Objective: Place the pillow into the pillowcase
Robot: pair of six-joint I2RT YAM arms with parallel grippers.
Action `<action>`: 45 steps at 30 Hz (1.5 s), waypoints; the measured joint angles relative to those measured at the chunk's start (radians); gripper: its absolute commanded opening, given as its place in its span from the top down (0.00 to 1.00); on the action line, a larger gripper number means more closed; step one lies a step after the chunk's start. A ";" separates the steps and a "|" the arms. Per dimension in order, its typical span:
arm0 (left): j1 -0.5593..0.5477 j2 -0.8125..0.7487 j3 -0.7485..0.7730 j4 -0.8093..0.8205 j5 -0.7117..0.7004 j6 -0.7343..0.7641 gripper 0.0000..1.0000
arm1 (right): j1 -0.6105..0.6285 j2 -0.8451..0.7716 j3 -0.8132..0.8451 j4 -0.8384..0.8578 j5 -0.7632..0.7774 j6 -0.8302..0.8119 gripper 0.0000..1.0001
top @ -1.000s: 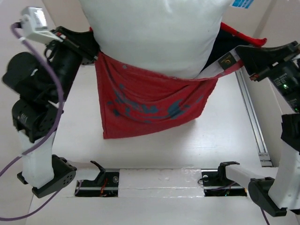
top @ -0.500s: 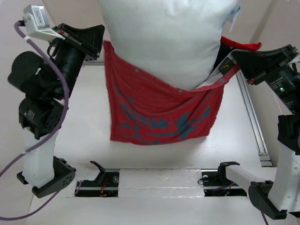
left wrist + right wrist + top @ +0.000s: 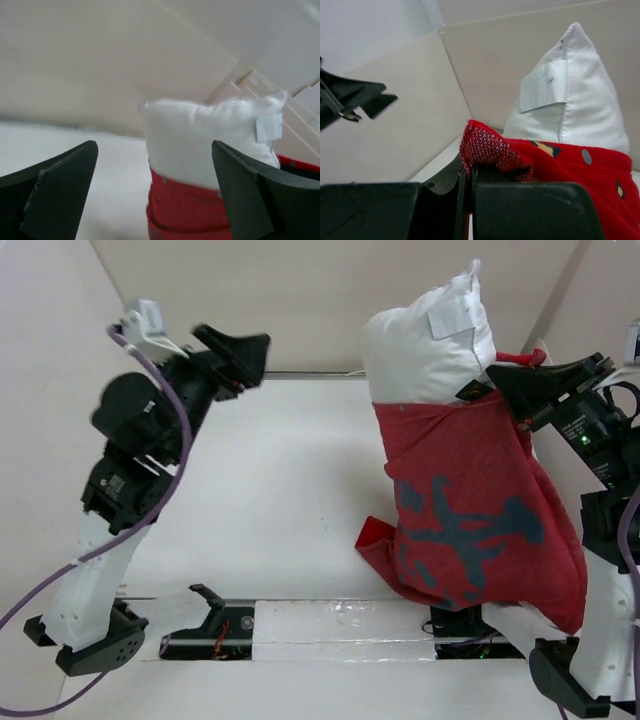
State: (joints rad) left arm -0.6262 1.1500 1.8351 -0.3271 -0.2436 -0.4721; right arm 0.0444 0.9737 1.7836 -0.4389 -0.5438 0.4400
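Right wrist: nubbly red pillowcase (image 3: pixel 492 150) (bunched), pointed white pillow (image 3: pixel 580 105).

A: What colour is the pillow (image 3: pixel 425 345)?
B: Plain white, with a small white tag (image 3: pixel 447 318) near its top corner
A: And the pillowcase (image 3: pixel 470 530)?
B: Red, with dark blue-grey blotchy shapes across the side facing the top camera. From the right wrist its edge looks a brighter red, with small gold marks and a grey round stud (image 3: pixel 587 156)
A: The arms?
B: The left gripper (image 3: pixel 240 358) and right gripper (image 3: pixel 505 390) are black. The left arm has a white lower link (image 3: pixel 85 580) and a purple cable (image 3: pixel 182 435)
A: The table (image 3: pixel 270 500)?
B: Off-white, and the wall (image 3: pixel 320 300) behind is pale beige
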 measured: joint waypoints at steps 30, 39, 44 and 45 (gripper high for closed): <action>0.034 0.061 -0.935 0.871 0.387 -0.201 0.00 | -0.005 -0.056 -0.159 0.309 -0.266 0.084 1.00; 0.039 0.061 -0.835 0.784 0.407 -0.304 0.11 | -0.005 -0.076 -0.182 0.312 -0.265 0.083 1.00; 0.038 0.145 -0.752 0.743 0.482 -0.399 0.27 | -0.005 -0.095 -0.215 0.314 -0.243 0.077 1.00; 0.036 0.167 -0.752 0.744 0.499 -0.417 0.29 | -0.005 -0.095 -0.218 0.315 -0.241 0.076 1.00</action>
State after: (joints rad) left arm -0.5903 1.3170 1.0836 0.4171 0.2558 -0.8886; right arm 0.0399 0.8783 1.5658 -0.1242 -0.7853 0.5159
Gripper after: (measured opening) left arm 0.740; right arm 0.022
